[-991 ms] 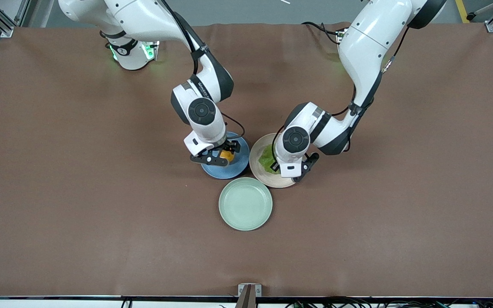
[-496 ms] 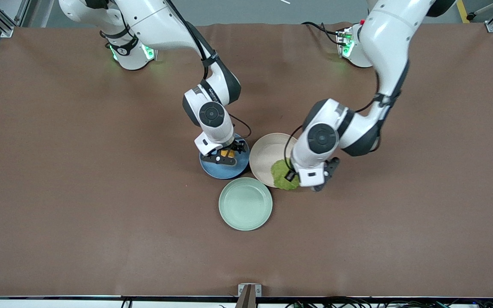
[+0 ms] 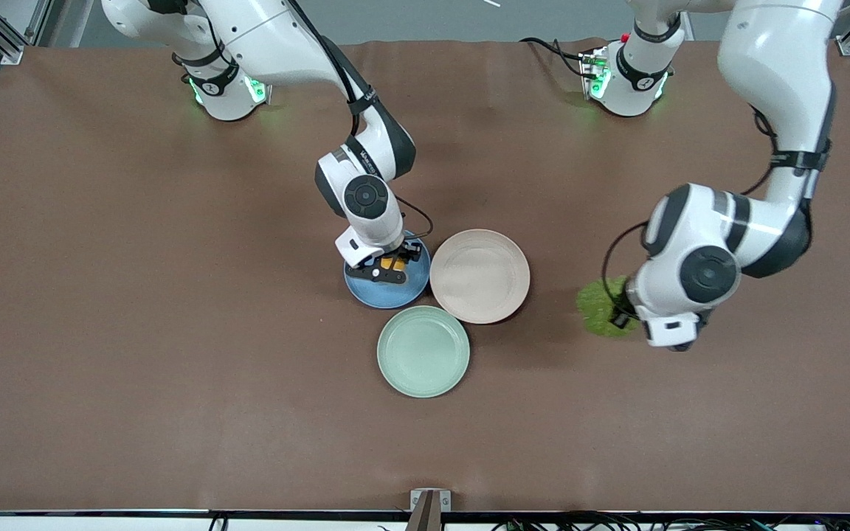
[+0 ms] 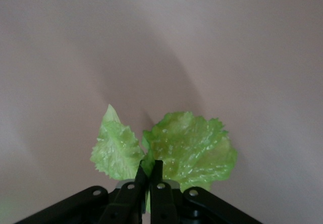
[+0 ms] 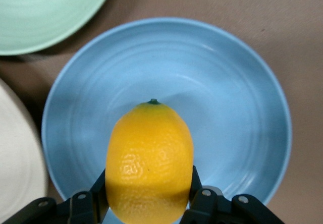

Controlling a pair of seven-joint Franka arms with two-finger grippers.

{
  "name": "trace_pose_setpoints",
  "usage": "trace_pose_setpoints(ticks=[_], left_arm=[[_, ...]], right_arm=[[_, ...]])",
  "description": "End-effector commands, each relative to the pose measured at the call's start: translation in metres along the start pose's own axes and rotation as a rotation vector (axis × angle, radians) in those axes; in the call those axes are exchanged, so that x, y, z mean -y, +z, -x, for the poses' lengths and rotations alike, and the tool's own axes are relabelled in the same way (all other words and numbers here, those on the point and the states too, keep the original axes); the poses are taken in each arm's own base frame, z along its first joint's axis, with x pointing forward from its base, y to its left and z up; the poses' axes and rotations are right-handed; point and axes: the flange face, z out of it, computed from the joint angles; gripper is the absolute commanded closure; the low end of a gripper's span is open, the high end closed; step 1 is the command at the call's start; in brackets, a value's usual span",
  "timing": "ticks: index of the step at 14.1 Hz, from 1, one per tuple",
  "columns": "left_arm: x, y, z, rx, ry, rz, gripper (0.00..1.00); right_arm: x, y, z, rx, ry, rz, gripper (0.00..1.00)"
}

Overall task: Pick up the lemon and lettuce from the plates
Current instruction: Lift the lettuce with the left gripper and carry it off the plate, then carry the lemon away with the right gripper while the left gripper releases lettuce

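Note:
My right gripper is shut on the lemon, a yellow-orange oval, over the blue plate; the plate's rim shows in the right wrist view. My left gripper is shut on the lettuce, a crinkled green leaf, and holds it over bare brown table toward the left arm's end. In the left wrist view the leaf hangs from my pinched fingers. The beige-pink plate lies beside the blue one.
A pale mint-green plate lies nearer the front camera than the other two and touches them; it shows in the right wrist view. A brown cloth covers the table.
My left gripper lifted the lettuce off the beige-pink plate and carried it toward the left arm's end of the table. My right gripper closed on the lemon and has stayed over the blue plate.

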Motion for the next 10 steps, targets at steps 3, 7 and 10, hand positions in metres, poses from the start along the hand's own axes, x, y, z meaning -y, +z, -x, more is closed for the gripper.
trace_pose_setpoints(ticks=[3,7,10], left_arm=[[0.013,0.053,-0.026,0.006,0.0,0.008,0.98],[0.016,0.081,-0.044,0.004,-0.003,0.036,0.46],[0.026,0.044,-0.06,-0.043,-0.01,0.066,0.0]], right_arm=[[-0.087,-0.169,-0.038,0.115,-0.02,-0.016,0.8],[-0.251,-0.222,-0.11,0.145,-0.155,0.031,0.8],[-0.369,-0.204,-0.16,0.124,-0.264,0.02,0.8]])
